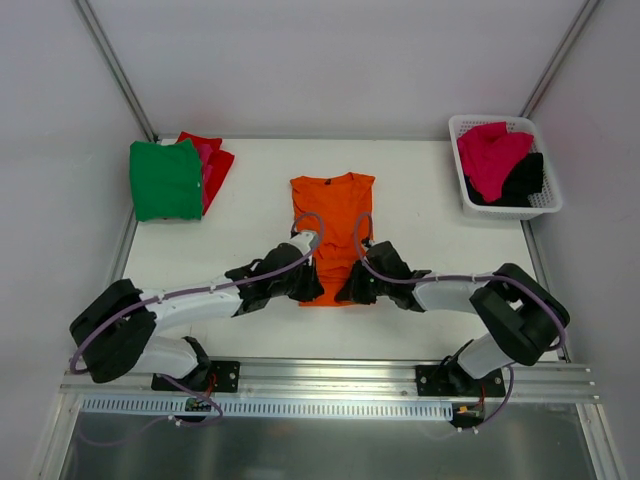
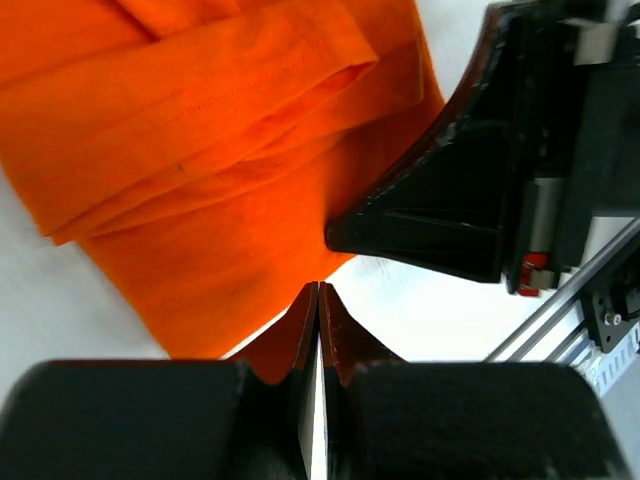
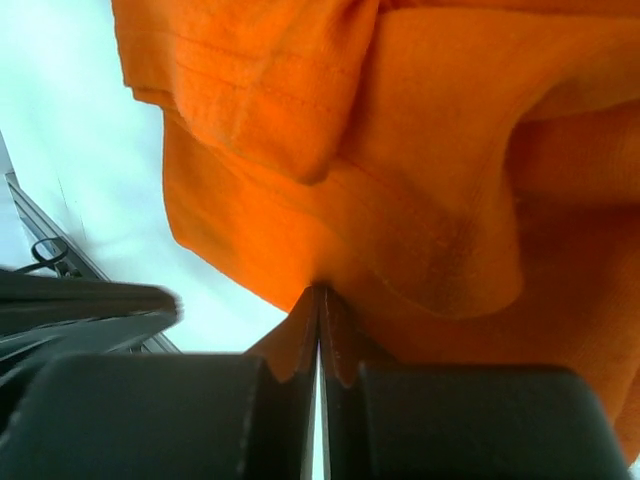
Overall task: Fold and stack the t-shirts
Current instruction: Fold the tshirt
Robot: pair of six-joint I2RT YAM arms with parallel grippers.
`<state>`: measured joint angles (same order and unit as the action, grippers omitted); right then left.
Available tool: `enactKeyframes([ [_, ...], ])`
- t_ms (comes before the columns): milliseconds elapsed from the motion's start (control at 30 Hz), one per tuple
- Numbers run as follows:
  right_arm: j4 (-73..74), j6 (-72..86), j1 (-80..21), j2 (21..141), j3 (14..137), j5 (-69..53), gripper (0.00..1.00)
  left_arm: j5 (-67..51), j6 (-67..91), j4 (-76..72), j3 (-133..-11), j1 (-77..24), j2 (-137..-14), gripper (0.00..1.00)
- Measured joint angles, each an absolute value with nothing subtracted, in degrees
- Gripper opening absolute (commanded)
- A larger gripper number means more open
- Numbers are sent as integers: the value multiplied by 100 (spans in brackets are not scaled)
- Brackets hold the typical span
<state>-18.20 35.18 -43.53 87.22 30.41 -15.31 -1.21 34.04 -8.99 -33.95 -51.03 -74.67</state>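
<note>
The orange t-shirt (image 1: 333,225) lies flat in the middle of the table, sides folded in to make a long strip, collar at the far end. Both grippers sit side by side at its near hem. My left gripper (image 1: 311,286) is shut, its tips (image 2: 318,288) meeting just above the hem's edge of the orange cloth (image 2: 220,170). My right gripper (image 1: 352,288) is shut too, its tips (image 3: 320,290) pinched into the orange cloth (image 3: 400,150), which puckers around them. A folded green t-shirt (image 1: 165,180) rests on a red one (image 1: 218,162) at the far left.
A white lattice basket (image 1: 460,150) at the far right holds a magenta-pink t-shirt (image 1: 492,155) and a black one (image 1: 525,180). The other arm's black housing (image 2: 500,180) looms close in the left wrist view. A metal rail (image 1: 330,380) runs along the near edge.
</note>
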Motion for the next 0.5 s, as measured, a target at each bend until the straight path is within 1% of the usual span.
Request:
enactKeyframes([
  [333,-1761,3511,-4372,8527,2915,-1420,1,-622,3540,-1372,-3828,-5103,-9085,0],
  [500,-1704,3489,-4359,8468,2897,-1304,0,-701,3553,-1433,-4086,-5096,-9369,0],
])
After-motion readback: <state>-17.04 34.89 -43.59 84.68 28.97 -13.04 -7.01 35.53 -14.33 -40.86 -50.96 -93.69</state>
